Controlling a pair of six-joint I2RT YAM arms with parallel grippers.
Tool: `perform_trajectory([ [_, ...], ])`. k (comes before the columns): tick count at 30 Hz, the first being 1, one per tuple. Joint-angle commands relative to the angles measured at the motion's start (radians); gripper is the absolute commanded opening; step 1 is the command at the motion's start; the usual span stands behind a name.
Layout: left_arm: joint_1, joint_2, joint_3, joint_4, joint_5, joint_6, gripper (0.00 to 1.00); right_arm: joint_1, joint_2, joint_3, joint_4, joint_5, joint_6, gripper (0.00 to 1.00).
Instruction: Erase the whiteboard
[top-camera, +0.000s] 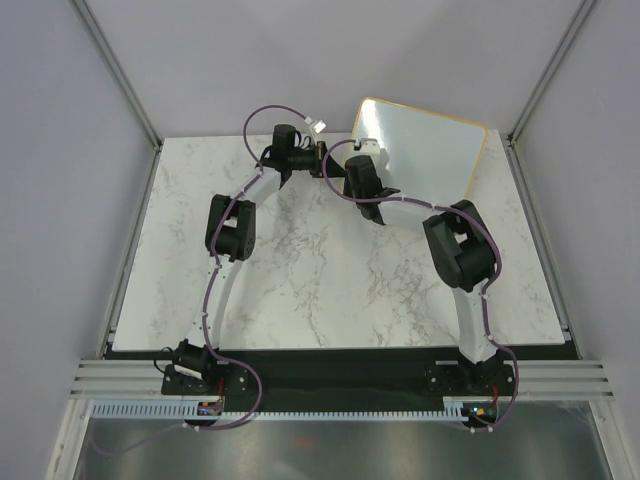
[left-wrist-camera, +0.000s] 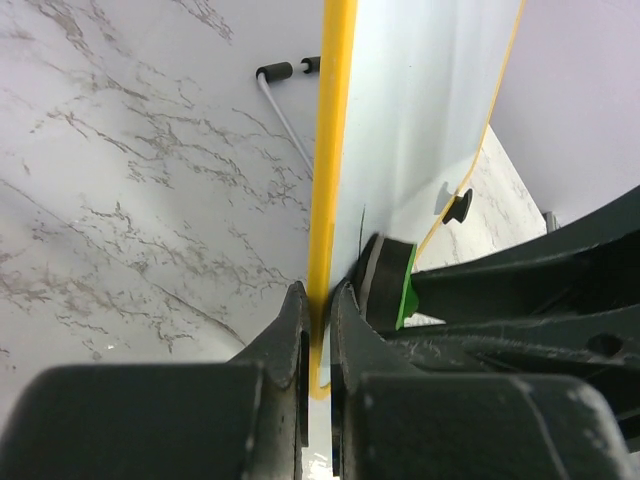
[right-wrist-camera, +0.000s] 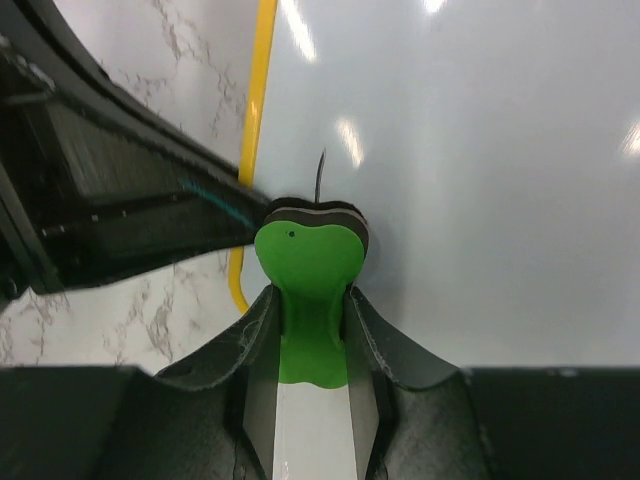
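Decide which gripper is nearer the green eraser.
Right: the right gripper holds the green eraser against the whiteboard; the left gripper clamps its frame edge beside it.

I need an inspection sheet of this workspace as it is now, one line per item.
Surface: white marble-pattern table.
Job's things: whiteboard tilted up at far right, thin dark mark on it, green eraser against it.
Clutter: nothing seen.
Grippers: left gripper, fingers shut on the whiteboard's frame; right gripper, fingers shut on the eraser.
Cables: purple cables along both arms.
Surroundings: grey walls, metal posts.
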Motion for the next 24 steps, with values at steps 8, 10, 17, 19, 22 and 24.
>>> perform_trajectory([
  [8,-0.001,-0.059,0.006,0.000,-0.044,0.057,0.02,-0.037,0.001,0.012,-0.122,0.017,0.009,0.00],
  [10,-0.004,-0.059,0.007,0.000,-0.047,0.057,0.02,-0.050,0.009,0.084,-0.136,0.022,-0.007,0.00],
  [17,-0.004,-0.062,0.004,-0.003,-0.045,0.062,0.02,-0.095,0.095,0.293,-0.222,-0.029,-0.047,0.00],
  [19,-0.004,-0.062,0.006,-0.005,-0.047,0.065,0.02,-0.098,0.108,0.317,-0.227,-0.032,-0.051,0.00],
  [22,-0.004,-0.064,0.007,-0.005,-0.048,0.065,0.02,-0.096,0.109,0.299,-0.231,-0.072,-0.028,0.00],
  [24,-0.003,-0.065,0.009,-0.005,-0.048,0.067,0.02,-0.086,0.099,0.250,-0.230,-0.102,-0.017,0.00],
])
